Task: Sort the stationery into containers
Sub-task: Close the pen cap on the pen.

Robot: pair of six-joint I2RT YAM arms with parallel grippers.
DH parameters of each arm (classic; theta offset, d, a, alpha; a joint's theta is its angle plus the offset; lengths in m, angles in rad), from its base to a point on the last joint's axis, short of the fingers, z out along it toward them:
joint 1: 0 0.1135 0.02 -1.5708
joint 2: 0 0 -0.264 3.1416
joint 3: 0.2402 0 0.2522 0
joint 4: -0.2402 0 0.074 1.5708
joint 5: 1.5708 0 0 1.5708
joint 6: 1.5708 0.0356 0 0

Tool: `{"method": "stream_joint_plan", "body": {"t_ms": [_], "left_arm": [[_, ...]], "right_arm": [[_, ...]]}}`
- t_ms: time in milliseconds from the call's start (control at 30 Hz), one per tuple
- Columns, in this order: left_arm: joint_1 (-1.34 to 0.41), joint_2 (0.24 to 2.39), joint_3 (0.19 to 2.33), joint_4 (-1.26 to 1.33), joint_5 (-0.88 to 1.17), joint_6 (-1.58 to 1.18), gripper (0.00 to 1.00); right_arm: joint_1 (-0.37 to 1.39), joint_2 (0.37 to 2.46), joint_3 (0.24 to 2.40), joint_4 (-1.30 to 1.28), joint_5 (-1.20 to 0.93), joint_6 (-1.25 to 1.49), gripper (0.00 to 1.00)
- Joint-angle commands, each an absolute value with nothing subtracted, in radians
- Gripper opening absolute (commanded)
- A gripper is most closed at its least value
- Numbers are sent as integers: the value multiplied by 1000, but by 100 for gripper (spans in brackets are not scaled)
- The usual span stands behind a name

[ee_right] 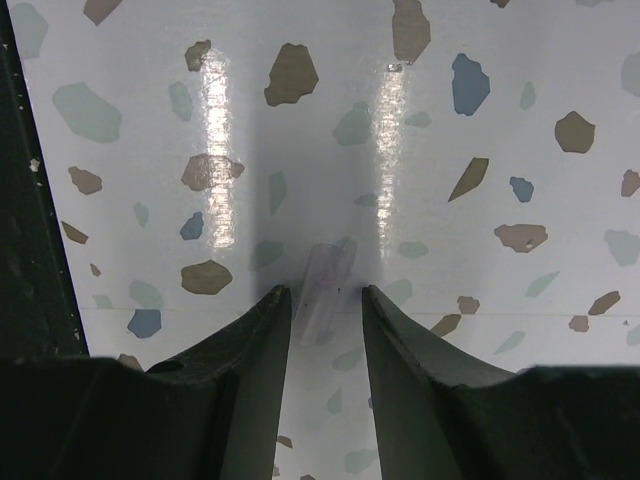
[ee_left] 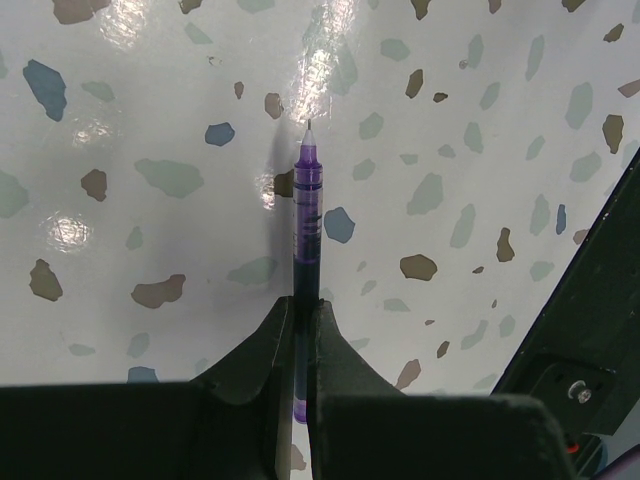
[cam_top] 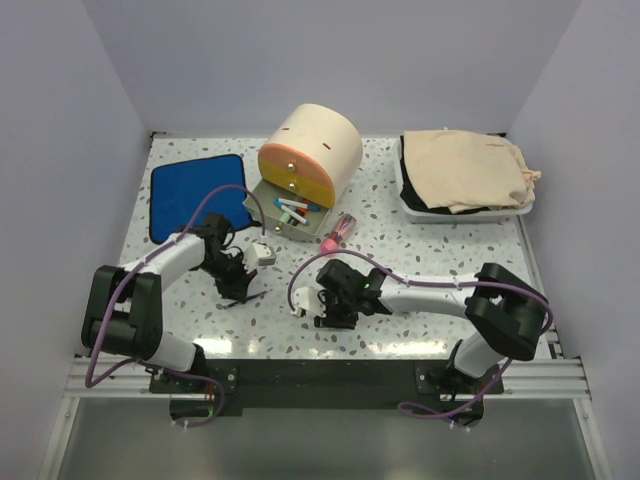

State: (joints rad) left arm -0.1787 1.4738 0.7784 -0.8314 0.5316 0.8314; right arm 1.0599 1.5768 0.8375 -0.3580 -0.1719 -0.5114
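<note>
The slim pen (ee_left: pixel 307 215) you hold, a translucent purple barrel with a needle tip, is clamped in your left gripper (ee_left: pixel 303 305) close to the glossy speckled table (ee_left: pixel 150 120). Other pens (cam_top: pixel 292 208) lie in the open grey drawer (cam_top: pixel 268 222) of the round wooden cabinet (cam_top: pixel 325 135). The pink tube (cam_top: pixel 340 229) is unsorted. Your right gripper (ee_right: pixel 324 292) stands apart around a small clear piece (ee_right: pixel 325 272).

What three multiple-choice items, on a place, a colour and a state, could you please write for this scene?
1. The blue cloth lies: A left of the cabinet; B right of it; C on top of it.
2. The pen in the left tool is: A red; B purple; C green.
3. The grey drawer is: A shut; B open; C upside down.
Answers: A, the top view shows it left; B, its barrel is purple; B, it is pulled out with pens inside.
</note>
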Motion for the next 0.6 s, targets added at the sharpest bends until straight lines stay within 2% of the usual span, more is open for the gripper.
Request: {"method": "stream_joint_plan", "body": {"t_ms": [0,367,533,567], "left_arm": [[-167,1480,811,-850,561,864,0],[-158,1486,808,-850,571,870,0],[-156,1489,813,-856,587,867,0],[-156,1491,816,-859,589,867,0]], "right_arm": [[1061,1562,811,-403,-149,-495,40],[1061,1614,827,-423,-196,-502,32],[1060,1667,874,-478,-228,-517,17],[1060,1695,885,-495,-232,-523,10]]}}
